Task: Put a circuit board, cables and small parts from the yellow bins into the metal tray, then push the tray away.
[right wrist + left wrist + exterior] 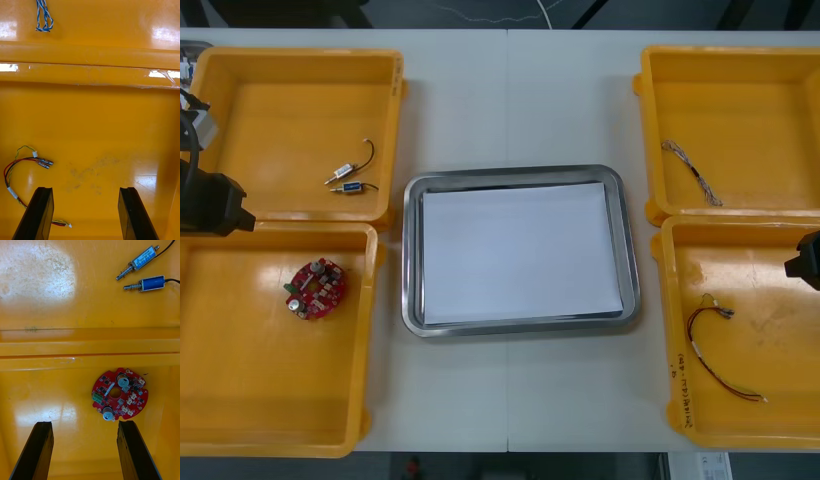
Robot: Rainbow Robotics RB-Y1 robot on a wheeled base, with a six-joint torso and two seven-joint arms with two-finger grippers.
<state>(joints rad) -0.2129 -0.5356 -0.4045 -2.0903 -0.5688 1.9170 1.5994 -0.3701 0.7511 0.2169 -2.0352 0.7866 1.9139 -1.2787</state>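
Left jaws stand wide with nothing between them, their fingers [35, 450] hanging over the floor of the near left bin [240, 400]. In the front view the left arm [210, 200] sits at the left edge of the bench [510, 90], above the wall that parts the two left bins. The board [317, 288] lies flat in that near bin, close to the far wall (in the left wrist view it lies just beyond the fingertips, apart from both). Across the wall, in the far left bin [280, 90], two parts [348, 181] lie side by side, each trailing a thin black lead.

Right jaws are wide too and hold nothing. The right arm [808, 258] shows at the right edge of the bench, over the near right bin [780, 410]. A red and yellow cable [720, 350] lies curled on that bin's floor. In the right wrist view it lies beside one finger, and part of it passes behind that finger; whether they touch cannot be told. A blue and white cable [692, 172] lies in the far right bin [760, 80].

The tray [520, 176] sits on the bench between the bins, its rim shiny and its inside white.
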